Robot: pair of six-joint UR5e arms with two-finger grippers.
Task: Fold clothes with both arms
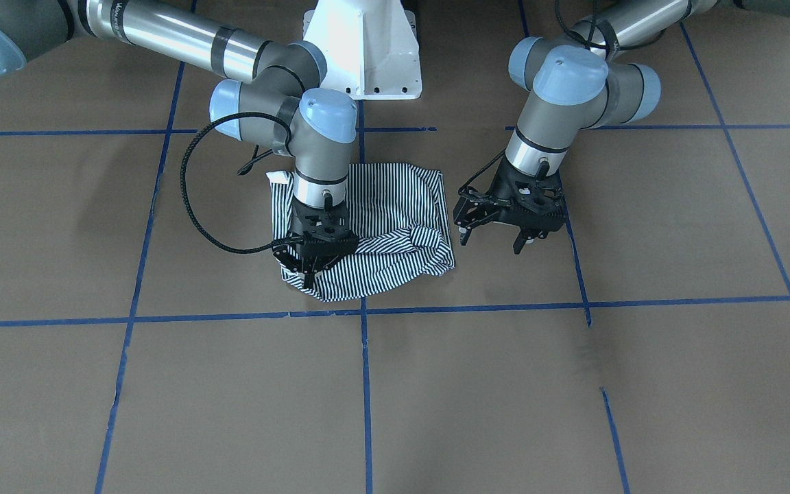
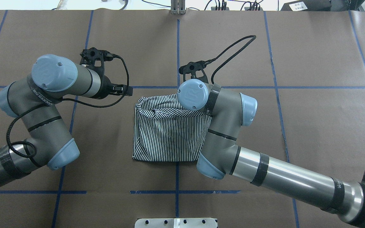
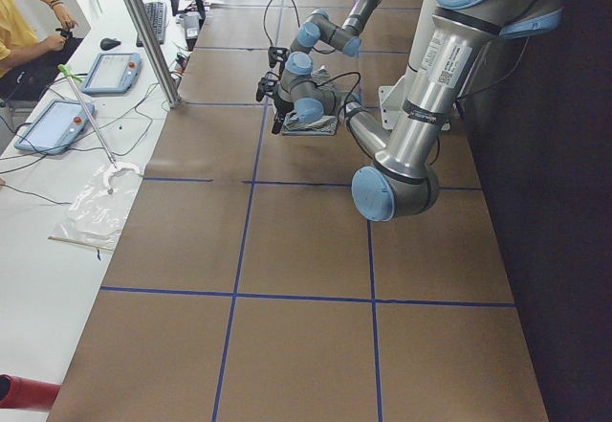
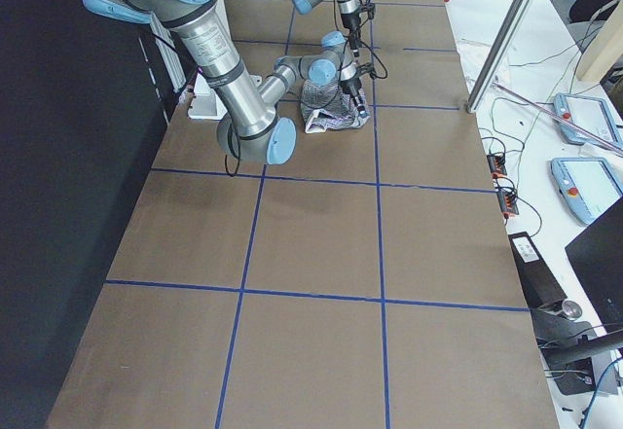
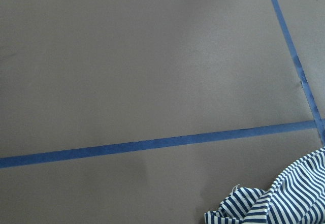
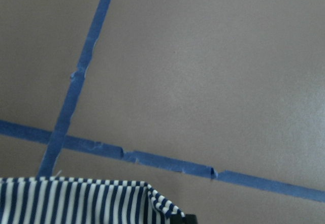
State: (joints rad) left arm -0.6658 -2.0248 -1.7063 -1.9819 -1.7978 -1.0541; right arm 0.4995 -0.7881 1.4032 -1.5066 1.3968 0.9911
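One striped polo shirt point(image 1: 395, 206), folded to a rumpled near-square, lies at mid-table point(image 1: 607, 398) astride the central blue tape line point(image 1: 366, 384); its slightly longer side runs across the table from arm to arm, and no collar shows to tell its heading. The front-facing view shows both claws: right gripper point(image 1: 308, 274) clenched on the shirt's edge farthest from the robot, left gripper point(image 1: 492, 239) spread wide just beside the cloth, not touching. From overhead the right claw is hidden under its own wrist.
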